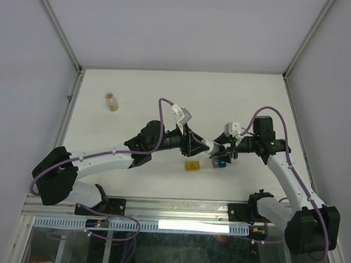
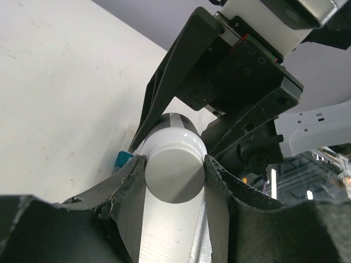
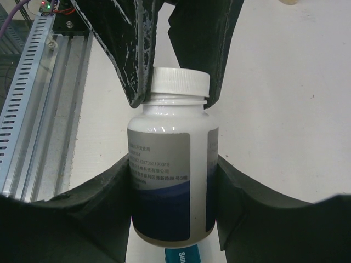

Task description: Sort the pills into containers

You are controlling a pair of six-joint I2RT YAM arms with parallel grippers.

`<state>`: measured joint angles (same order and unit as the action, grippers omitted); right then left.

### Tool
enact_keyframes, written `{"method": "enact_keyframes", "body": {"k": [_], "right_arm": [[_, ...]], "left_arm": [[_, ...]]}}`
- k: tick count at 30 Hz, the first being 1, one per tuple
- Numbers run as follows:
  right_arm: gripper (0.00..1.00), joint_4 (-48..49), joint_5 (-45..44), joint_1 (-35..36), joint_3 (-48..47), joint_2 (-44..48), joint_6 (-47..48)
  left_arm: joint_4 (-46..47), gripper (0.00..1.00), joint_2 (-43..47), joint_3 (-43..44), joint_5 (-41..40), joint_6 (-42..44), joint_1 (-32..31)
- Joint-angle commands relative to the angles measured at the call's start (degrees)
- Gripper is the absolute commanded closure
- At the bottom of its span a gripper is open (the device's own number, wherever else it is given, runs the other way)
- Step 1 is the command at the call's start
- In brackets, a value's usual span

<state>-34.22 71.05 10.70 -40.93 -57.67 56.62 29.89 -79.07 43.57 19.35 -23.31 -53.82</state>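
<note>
**Fingers of both grippers clamp one white bottle**

Fingers of the left gripper (image 2: 174, 164) pinch the white cap (image 2: 175, 178) from both sides. The right gripper (image 3: 173, 181) pinches the body of the same white bottle (image 3: 171, 137), pads against its grey-and-blue label. The bottle is held between the two arms, off the table (image 1: 165, 90).

The yellow container (image 1: 191, 165) sits on the table near the front edge, clear of both grippers. The teal container (image 1: 220, 164) lies just below the right gripper. Can't tell if the two are joined. A small orange vial (image 1: 111, 101) stands far left, well apart.
</note>
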Motion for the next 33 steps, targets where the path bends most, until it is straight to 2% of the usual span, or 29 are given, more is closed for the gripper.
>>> {"method": "enact_keyframes", "body": {"k": [1,4,7,12,19,24,29,31,33], "right_arm": [[1.00,-0.3,0.2,0.1,-1.2,0.1,0.6],[1.00,-0.2,0.1,0.1,-1.2,0.0,0.4],[1.00,0.1,-0.1,0.1,-1.2,-0.1,0.2],[1.00,0.0,-0.3,0.1,-1.2,-0.2,0.1],[1.00,0.0,-0.3,0.0,-1.2,-0.1,0.1],[1.00,0.1,0.1,0.0,-1.2,-0.1,0.1],[1.00,-1.8,3.5,-2.2,-2.8,0.8,0.0],[1.00,-2.3,7.4,-4.9,-5.1,2.3,-3.6],[1.00,1.1,10.1,-8.1,-8.5,4.0,-13.0]], "left_arm": [[-1.0,1.00,3.8,4.3,-11.2,-8.2,0.0],[-2.8,1.00,4.5,4.7,-14.2,-13.5,-0.1],[-8.5,1.00,4.5,7.2,-17.1,-18.9,-0.1],[-12.7,1.00,4.7,9.6,-18.7,-23.5,-0.3],[-14.1,1.00,7.4,8.9,-24.2,-21.8,-0.2],[-12.9,1.00,8.9,6.8,-24.9,-21.7,-0.1],[-12.7,0.98,10.3,3.6,-27.7,-17.3,-0.1],[-12.6,0.96,11.0,0.6,-30.3,-14.8,0.4],[-11.7,0.95,11.8,-3.2,-31.0,-14.7,2.1]]}}
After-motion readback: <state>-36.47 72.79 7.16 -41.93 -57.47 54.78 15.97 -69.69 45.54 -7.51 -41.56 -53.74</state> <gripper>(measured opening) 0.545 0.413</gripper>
